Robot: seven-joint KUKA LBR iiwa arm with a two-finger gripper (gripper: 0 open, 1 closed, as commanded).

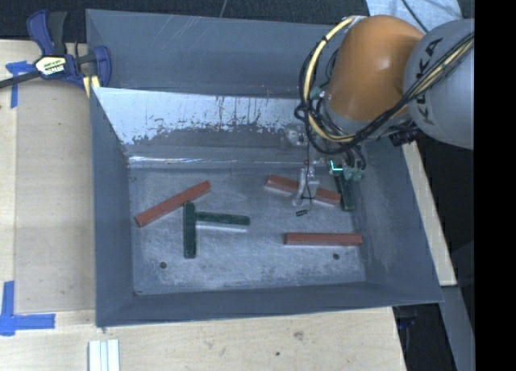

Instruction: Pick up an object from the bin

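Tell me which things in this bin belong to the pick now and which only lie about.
In the job: gripper; back reddish-brown stick, under the gripper at the right; grey bin.

Lying about: tilted reddish-brown stick at the left; left dark green stick; right dark green stick; front reddish-brown stick at the right.

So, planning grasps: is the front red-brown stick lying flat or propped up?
Lying flat: the front red-brown stick rests full length on the bin floor.
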